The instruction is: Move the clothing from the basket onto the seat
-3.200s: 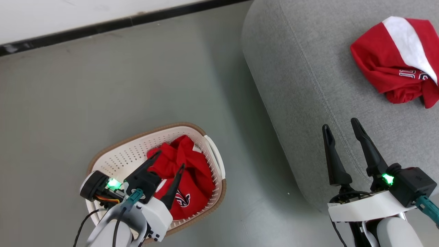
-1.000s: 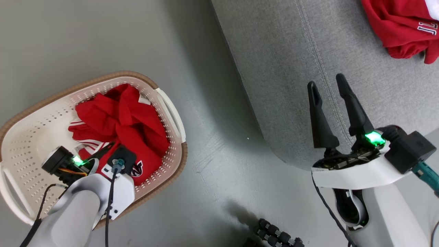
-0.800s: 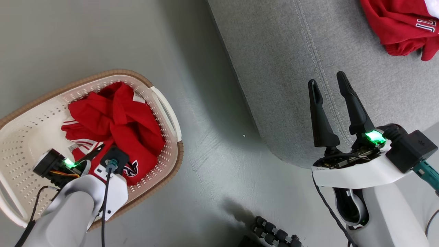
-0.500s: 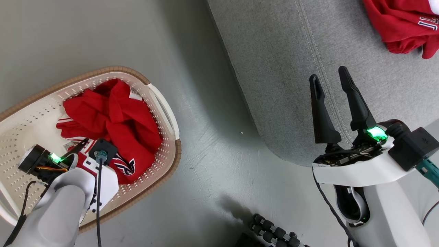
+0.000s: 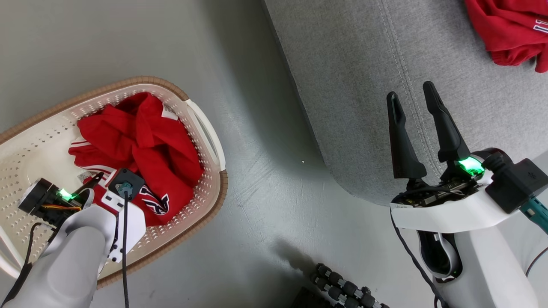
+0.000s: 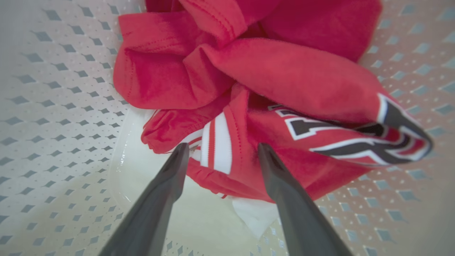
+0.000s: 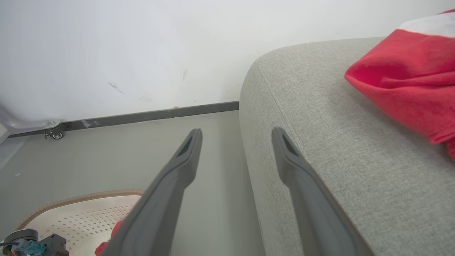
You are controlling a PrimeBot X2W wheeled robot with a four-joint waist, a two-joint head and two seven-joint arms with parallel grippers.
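Head view is showing one red garment [image 5: 509,38] lying on the seat [image 5: 364,64], while more clothing [image 5: 145,137] is sitting crumpled in the basket [image 5: 128,80]. The left gripper [image 6: 223,147] is hovering wide open at that pile, holding nothing, and the right gripper [image 5: 411,92] is hanging wide and empty by the seat's edge.

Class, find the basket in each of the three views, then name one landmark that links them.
Head view: basket at the left edge.
Left wrist view: its perforated walls on both sides and below.
Right wrist view: bottom-left corner.
Shared landmark: the red clothing inside it.
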